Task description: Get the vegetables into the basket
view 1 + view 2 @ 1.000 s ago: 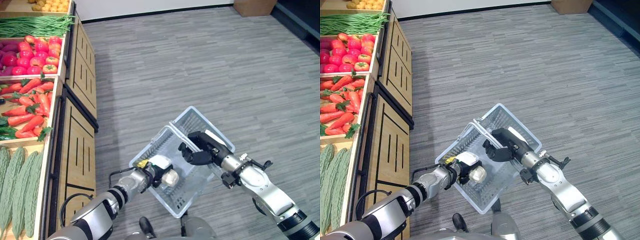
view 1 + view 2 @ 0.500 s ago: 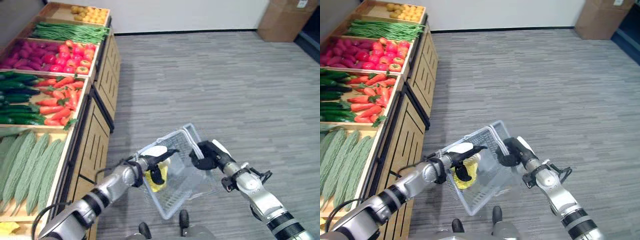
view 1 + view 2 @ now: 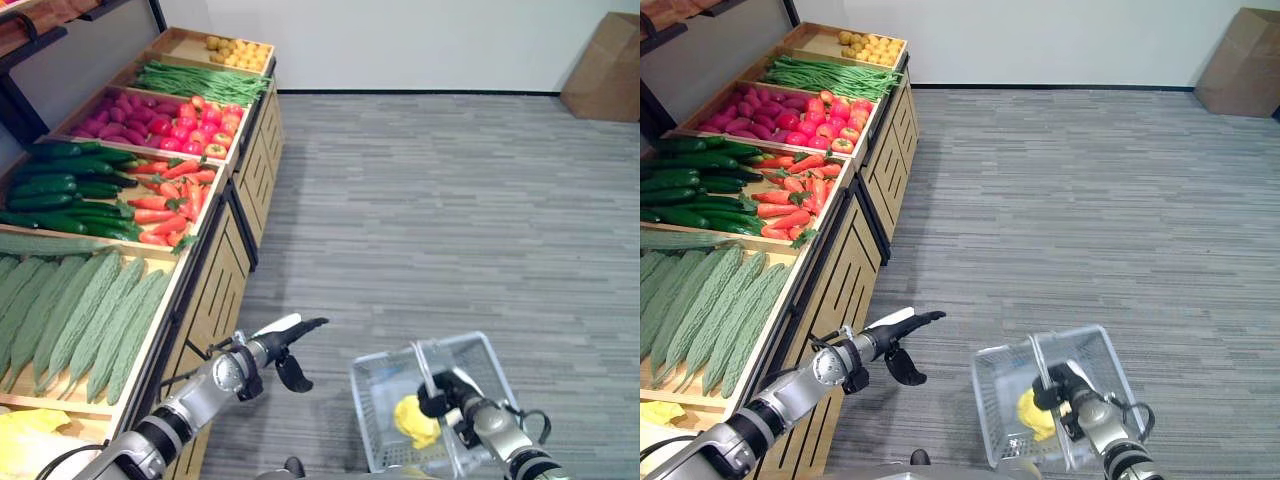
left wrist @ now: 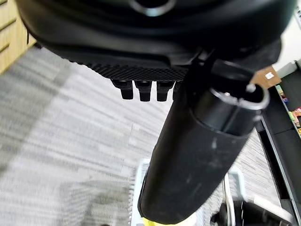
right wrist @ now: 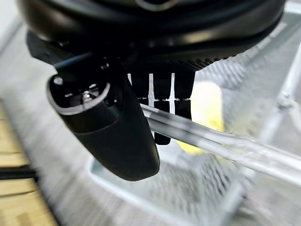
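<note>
A clear plastic basket [image 3: 372,366] hangs low at the right, over the floor. My right hand [image 3: 447,392] is shut on its clear handle [image 5: 202,134], fingers curled round the bar. One yellow vegetable [image 3: 413,421] lies inside on the bottom; it also appears as the yellow vegetable [image 5: 207,106] past the fingers. My left hand [image 3: 272,347] is open left of the basket and apart from it. Its fingers are straight, its thumb hangs down, and it holds nothing. The vegetable shelf [image 3: 205,250] stands along the left.
The shelf's wooden crates hold bitter gourds [image 3: 90,310], cucumbers [image 3: 60,190], carrots [image 3: 165,200], tomatoes [image 3: 190,120] and green beans [image 3: 190,80]. A cardboard box [image 3: 603,65] stands at the far right wall. Grey floor [image 3: 430,220] stretches between the shelf and the box.
The camera has swung, bringing more of the shelf into view. My left hand let the yellow vegetable go into the basket, opened and drew back to the left. The basket now hangs level.
</note>
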Available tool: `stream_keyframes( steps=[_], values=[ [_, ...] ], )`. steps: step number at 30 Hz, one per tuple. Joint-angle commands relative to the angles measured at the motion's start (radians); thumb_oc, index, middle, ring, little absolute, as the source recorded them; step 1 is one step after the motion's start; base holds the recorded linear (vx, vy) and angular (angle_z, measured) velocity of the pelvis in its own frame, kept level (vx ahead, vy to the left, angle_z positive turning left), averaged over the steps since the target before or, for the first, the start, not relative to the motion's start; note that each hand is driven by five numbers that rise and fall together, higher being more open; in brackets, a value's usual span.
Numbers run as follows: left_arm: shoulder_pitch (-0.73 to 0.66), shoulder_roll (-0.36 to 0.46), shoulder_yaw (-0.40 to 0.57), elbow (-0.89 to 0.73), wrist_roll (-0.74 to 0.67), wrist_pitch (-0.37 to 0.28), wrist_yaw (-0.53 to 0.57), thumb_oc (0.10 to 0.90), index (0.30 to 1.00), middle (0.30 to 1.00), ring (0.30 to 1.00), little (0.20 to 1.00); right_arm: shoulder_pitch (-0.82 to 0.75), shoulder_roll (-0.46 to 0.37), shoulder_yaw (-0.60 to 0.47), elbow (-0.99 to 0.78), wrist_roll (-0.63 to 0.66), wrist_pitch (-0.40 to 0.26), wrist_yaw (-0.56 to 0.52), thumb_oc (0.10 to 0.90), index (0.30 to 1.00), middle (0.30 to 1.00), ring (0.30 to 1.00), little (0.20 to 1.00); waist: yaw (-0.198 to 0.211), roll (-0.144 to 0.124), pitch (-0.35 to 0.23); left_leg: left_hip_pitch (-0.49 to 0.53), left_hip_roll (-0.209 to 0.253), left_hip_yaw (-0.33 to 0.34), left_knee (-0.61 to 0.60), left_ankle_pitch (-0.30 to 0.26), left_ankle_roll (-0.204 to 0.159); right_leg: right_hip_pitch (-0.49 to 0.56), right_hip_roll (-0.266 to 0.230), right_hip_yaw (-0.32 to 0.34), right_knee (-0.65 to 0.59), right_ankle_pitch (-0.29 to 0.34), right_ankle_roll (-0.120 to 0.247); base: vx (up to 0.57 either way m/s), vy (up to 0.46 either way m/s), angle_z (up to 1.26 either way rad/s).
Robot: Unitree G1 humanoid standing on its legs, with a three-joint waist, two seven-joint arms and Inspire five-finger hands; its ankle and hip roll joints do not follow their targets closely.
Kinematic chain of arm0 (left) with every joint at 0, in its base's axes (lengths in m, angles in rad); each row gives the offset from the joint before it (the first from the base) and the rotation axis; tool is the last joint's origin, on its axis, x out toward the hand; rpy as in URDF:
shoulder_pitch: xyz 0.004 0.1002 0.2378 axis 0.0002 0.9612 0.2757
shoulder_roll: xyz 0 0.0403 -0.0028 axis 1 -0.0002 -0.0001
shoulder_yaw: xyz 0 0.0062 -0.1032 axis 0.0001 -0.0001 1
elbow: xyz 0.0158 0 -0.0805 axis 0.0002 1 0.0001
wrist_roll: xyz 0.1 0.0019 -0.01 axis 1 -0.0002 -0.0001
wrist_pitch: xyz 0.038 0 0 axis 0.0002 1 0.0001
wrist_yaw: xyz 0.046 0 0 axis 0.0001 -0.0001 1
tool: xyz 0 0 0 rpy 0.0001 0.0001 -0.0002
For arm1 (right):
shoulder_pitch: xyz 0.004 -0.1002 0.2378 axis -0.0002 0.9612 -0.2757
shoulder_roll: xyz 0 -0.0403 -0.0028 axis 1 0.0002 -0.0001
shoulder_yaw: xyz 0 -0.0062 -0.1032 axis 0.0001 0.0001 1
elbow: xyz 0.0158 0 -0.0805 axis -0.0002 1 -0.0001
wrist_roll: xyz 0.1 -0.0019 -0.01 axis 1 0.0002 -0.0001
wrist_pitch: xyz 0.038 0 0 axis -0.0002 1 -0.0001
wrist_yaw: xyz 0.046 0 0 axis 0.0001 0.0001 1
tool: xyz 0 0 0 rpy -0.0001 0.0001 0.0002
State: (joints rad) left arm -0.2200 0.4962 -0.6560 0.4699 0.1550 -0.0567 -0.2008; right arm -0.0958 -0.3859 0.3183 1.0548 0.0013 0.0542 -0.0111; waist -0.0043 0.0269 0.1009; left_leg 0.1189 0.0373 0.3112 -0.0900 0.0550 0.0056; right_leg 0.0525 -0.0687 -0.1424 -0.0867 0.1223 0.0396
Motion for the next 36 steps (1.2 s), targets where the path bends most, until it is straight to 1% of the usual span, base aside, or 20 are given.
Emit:
stream_keyframes(
  steps=[1,3,4,7,8,10,11,12,13,14,15,16,18,21,25,30,33,34,35,36],
  values=[
    [-0.083,-0.031,0.008,0.131,0.012,-0.039,0.056,0.900,1.000,1.000,1.000,1.000,-0.098,-0.036,-0.020,-0.040,0.014,-0.078,-0.032,0.400,0.300,0.300,0.300,0.300,-0.007,-0.017,-0.045,0.033,-0.019,-0.017,0.007,-0.099,0.000,0.048,-0.017,-0.016,0.057,-0.149,0.062,0.01,0.000,-0.07],
    [-0.073,-0.056,0.021,0.233,0.048,-0.034,0.078,0.900,1.000,1.000,1.000,1.000,-0.086,-0.031,-0.028,0.009,0.004,-0.078,-0.038,0.400,0.300,0.300,0.300,0.300,-0.009,-0.016,-0.043,0.029,-0.019,-0.016,0.007,-0.098,0.000,0.043,-0.017,-0.013,0.058,-0.148,0.062,0.01,0.009,-0.06],
    [-0.060,-0.094,0.057,0.362,0.062,-0.033,0.119,0.900,1.000,1.000,1.000,1.000,-0.067,-0.025,-0.044,0.050,-0.001,-0.083,-0.047,0.400,0.300,0.300,0.300,0.300,-0.012,-0.016,-0.042,0.027,-0.020,-0.014,0.003,-0.095,0.000,0.038,-0.016,-0.010,0.057,-0.145,0.063,0.01,0.017,-0.10],
    [-0.021,-0.163,0.185,0.561,0.008,-0.024,0.201,0.900,1.000,1.000,1.000,1.000,-0.034,-0.007,-0.087,0.113,0.020,-0.092,-0.070,0.400,0.300,0.300,0.300,0.300,-0.017,-0.019,-0.037,0.016,-0.020,-0.013,0.003,-0.094,0.000,0.026,-0.017,-0.009,0.058,-0.142,0.063,0.00,0.011,-0.05],
    [-0.009,-0.182,0.240,0.644,-0.022,-0.012,0.229,0.900,1.000,1.000,1.000,1.000,-0.019,0.002,-0.105,0.132,0.035,-0.097,-0.082,0.400,0.300,0.300,0.300,0.300,-0.018,-0.022,-0.036,0.010,-0.020,-0.011,0.003,-0.093,-0.001,0.023,-0.017,-0.009,0.056,-0.140,0.063,0.00,0.000,0.00],
    [0.021,-0.215,0.341,0.757,-0.095,0.006,0.258,0.900,1.000,1.000,1.000,1.000,-0.001,0.024,-0.129,0.157,0.066,-0.108,-0.089,0.400,0.300,0.300,0.300,0.300,-0.021,-0.025,-0.035,0.002,-0.020,-0.008,0.003,-0.093,-0.002,0.015,-0.015,-0.006,0.052,-0.134,0.062,-0.01,0.017,0.00],
    [0.047,-0.225,0.399,0.828,-0.096,0.021,0.283,0.900,1.000,1.000,1.000,1.000,0.015,0.045,-0.143,0.174,0.086,-0.113,-0.100,0.400,0.300,0.300,0.300,0.300,-0.025,-0.028,-0.032,-0.005,-0.020,-0.005,0.003,-0.094,-0.003,0.009,-0.014,-0.003,0.049,-0.129,0.062,0.00,0.000,0.00],
    [0.047,-0.225,0.399,0.828,-0.096,0.021,0.283,0.900,1.000,1.000,1.000,1.000,0.015,0.046,-0.143,0.174,0.086,-0.113,-0.101,0.400,0.300,0.300,0.300,0.300,-0.024,-0.028,-0.033,-0.006,-0.020,-0.004,0.003,-0.094,-0.003,0.008,-0.014,-0.002,0.048,-0.128,0.061,-0.02,0.036,-0.04],
    [0.061,-0.224,0.420,0.844,-0.086,0.025,0.299,0.900,1.000,1.000,1.000,1.000,0.028,0.055,-0.148,0.174,0.096,-0.118,-0.103,0.400,0.300,0.300,0.300,0.300,-0.026,-0.029,-0.031,-0.010,-0.020,-0.002,0.003,-0.094,-0.003,0.003,-0.014,0.000,0.047,-0.125,0.062,0.00,0.048,-0.03],
    [0.090,-0.223,0.470,0.865,-0.089,0.032,0.329,0.900,1.000,1.000,1.000,1.000,0.053,0.070,-0.142,0.180,0.084,-0.122,-0.111,0.400,0.300,0.300,0.300,0.300,-0.026,-0.031,-0.026,-0.012,-0.021,0.000,0.003,-0.098,-0.002,0.001,-0.015,0.001,0.047,-0.123,0.063,0.01,0.066,-0.03],
    [0.104,-0.224,0.496,0.867,-0.103,0.032,0.340,0.900,1.000,1.000,1.000,1.000,0.068,0.077,-0.149,0.175,0.090,-0.125,-0.114,0.400,0.300,0.300,0.300,0.300,-0.025,-0.032,-0.025,-0.013,-0.022,0.002,0.003,-0.099,-0.002,0.000,-0.015,0.002,0.044,-0.121,0.063,0.03,0.072,-0.06],
    [0.117,-0.228,0.521,0.866,-0.123,0.029,0.353,0.900,1.000,1.000,1.000,1.000,0.090,0.091,-0.161,0.161,0.112,-0.132,-0.119,0.400,0.300,0.300,0.300,0.300,-0.026,-0.033,-0.020,-0.010,-0.023,0.001,0.003,-0.099,-0.001,0.002,-0.015,0.001,0.046,-0.122,0.064,0.03,0.056,-0.12],
    [0.134,-0.238,0.540,0.848,-0.147,0.021,0.370,0.900,1.000,1.000,1.000,1.000,0.112,0.107,-0.179,0.150,0.146,-0.141,-0.125,0.400,0.300,0.300,0.300,0.300,-0.025,-0.034,-0.014,-0.013,-0.026,0.001,0.003,-0.099,0.000,-0.001,-0.017,0.004,0.044,-0.117,0.066,0.02,0.068,-0.13],
    [0.143,-0.248,0.545,0.839,-0.164,0.014,0.384,0.900,1.000,1.000,1.000,1.000,0.121,0.125,-0.187,0.163,0.173,-0.144,-0.124,0.400,0.300,0.300,0.300,0.300,-0.024,-0.039,-0.005,-0.018,-0.032,0.002,0.003,-0.103,0.006,-0.007,-0.023,0.007,0.045,-0.112,0.074,0.01,0.099,-0.04],
    [0.136,-0.249,0.526,0.819,-0.161,0.008,0.387,0.900,1.000,1.000,1.000,1.000,0.105,0.134,-0.217,0.184,0.238,-0.143,-0.122,0.400,0.300,0.300,0.300,0.300,-0.024,-0.041,0.003,-0.029,-0.045,0.002,0.003,-0.110,0.018,-0.021,-0.038,0.013,0.048,-0.097,0.089,0.01,0.139,-0.07],
    [0.121,-0.241,0.515,0.799,-0.167,0.006,0.402,0.900,1.000,1.000,1.000,1.000,0.079,0.134,-0.207,0.173,0.226,-0.137,-0.134,0.400,0.300,0.300,0.300,0.300,-0.018,-0.048,0.026,-0.049,-0.071,0.007,0.003,-0.126,0.047,-0.058,-0.062,0.036,0.078,-0.060,0.113,0.01,0.230,-0.08],
    [0.111,-0.236,0.511,0.788,-0.172,0.004,0.406,0.900,1.000,1.000,1.000,1.000,0.067,0.139,-0.208,0.175,0.240,-0.133,-0.134,0.400,0.300,0.300,0.300,0.300,-0.014,-0.051,0.048,-0.051,-0.082,0.009,0.003,-0.134,0.061,-0.083,-0.073,0.047,0.130,-0.061,0.119,0.02,0.231,-0.05],
    [0.105,-0.232,0.511,0.779,-0.176,0.004,0.408,0.900,1.000,1.000,1.000,1.000,0.062,0.140,-0.204,0.167,0.239,-0.132,-0.132,0.400,0.300,0.300,0.300,0.300,-0.013,-0.051,0.065,-0.048,-0.086,0.009,0.003,-0.141,0.072,-0.112,-0.072,0.051,0.199,-0.070,0.120,0.02,0.208,-0.08],
    [0.105,-0.232,0.511,0.779,-0.176,0.004,0.408,0.900,1.000,1.000,1.000,1.000,0.062,0.140,-0.204,0.167,0.239,-0.131,-0.132,0.400,0.300,0.300,0.300,0.300,-0.012,-0.052,0.065,-0.049,-0.086,0.010,0.003,-0.141,0.072,-0.115,-0.072,0.052,0.203,-0.072,0.120,0.02,0.198,-0.16],
    [0.101,-0.232,0.510,0.776,-0.180,0.003,0.410,0.900,1.000,1.000,1.000,1.000,0.061,0.141,-0.203,0.161,0.244,-0.132,-0.132,0.400,0.300,0.300,0.300,0.300,-0.013,-0.052,0.078,-0.048,-0.088,0.011,0.003,-0.141,0.076,-0.140,-0.072,0.052,0.256,-0.069,0.122,-0.01,0.124,-0.21]
  ],
)
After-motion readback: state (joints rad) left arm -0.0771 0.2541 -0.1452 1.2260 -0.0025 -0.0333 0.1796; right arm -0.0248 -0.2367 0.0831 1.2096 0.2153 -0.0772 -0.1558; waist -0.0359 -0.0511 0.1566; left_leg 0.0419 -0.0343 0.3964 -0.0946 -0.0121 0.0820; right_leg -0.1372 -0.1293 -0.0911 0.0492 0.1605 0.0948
